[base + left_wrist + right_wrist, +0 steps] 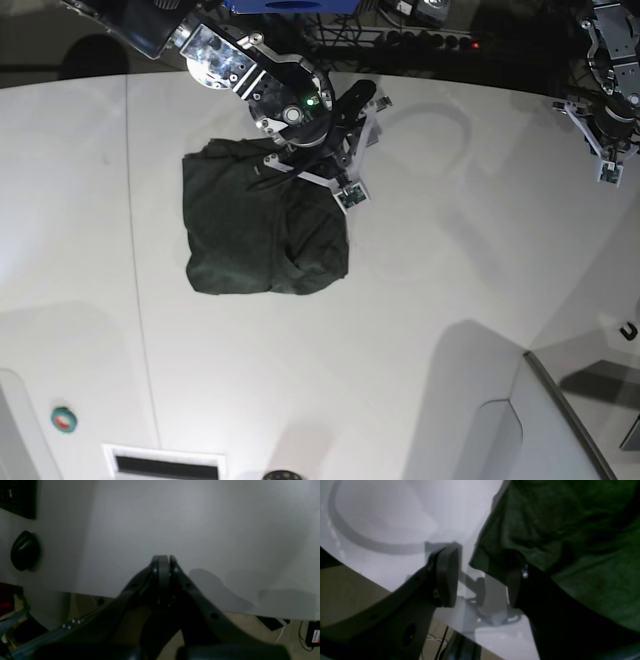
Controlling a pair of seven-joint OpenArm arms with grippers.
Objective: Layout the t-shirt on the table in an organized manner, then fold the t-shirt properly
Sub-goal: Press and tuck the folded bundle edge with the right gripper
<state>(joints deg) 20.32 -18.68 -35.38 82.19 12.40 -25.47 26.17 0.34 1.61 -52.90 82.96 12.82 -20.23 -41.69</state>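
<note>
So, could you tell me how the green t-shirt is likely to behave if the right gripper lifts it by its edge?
The t-shirt lies creased in a folded bundle, so it will probably droop and unfold when lifted. The table looks glossy, so the cloth may slide rather than stay put. It looks light for the open right gripper.

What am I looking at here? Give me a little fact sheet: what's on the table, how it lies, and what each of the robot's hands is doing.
garment: t-shirt, dark green, bunched into a rough wrinkled square, not neatly folded
surface: table, glossy white
right hand: jaws apart at the shirt's edge, neither finger touching the cloth, nothing pinched between them
left hand: shut, empty, over bare table away from the shirt
other item: small green round thing near the table's front corner
</note>
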